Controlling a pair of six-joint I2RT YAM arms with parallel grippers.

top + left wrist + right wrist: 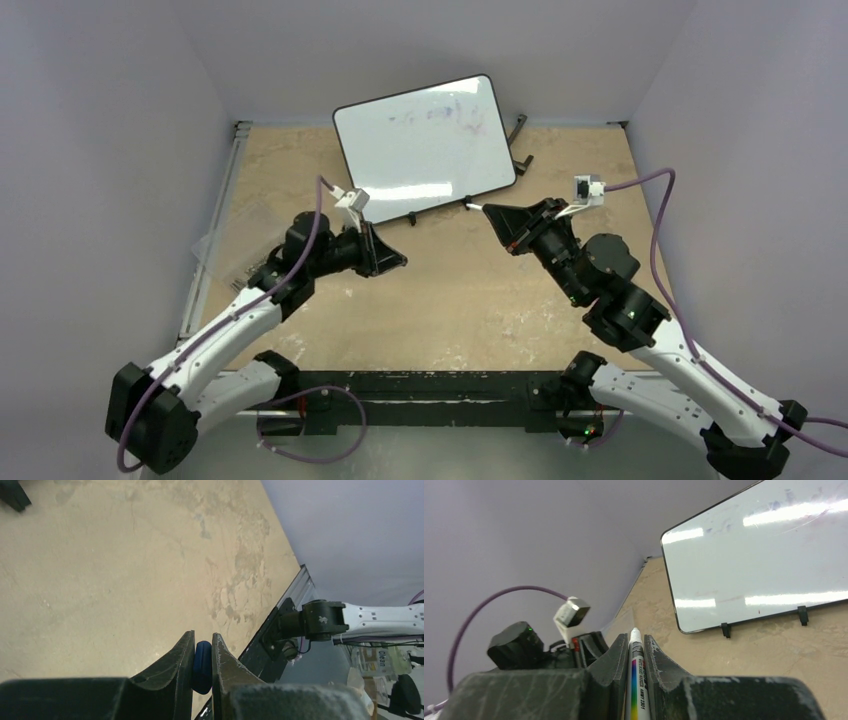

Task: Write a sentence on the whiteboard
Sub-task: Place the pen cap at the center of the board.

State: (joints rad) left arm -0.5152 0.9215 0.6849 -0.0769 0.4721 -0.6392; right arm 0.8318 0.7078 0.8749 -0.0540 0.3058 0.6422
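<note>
Whiteboard (425, 140) sits at the far side of the tan table (440, 310), near the middle. It leans back on little black feet (724, 630) and its right end is a bit farther away than its left end. It has a thin black frame and round corners. Some faint purple smudges (440, 112) show near its top edge. The rest of it looks white and shiny, with bright stripes of light on it.

The left gripper (398, 262) is on the near left of the board, well above the table, and points to the right. Its two fingers (177, 665) are almost closed and they pinch a small dark blue thing (202, 667) between them. I cannot tell just what the blue thing is.

The right gripper (495, 213) is on the near right of the board and points to the left. Its fingers (658, 660) are squeezed tight on a white marker (637, 680) with a rainbow stripe. The marker's white end sticks out past the fingertips. It is held high, well away from the board.

A clear plastic thing (235, 245) lies by the left edge of the table.
</note>
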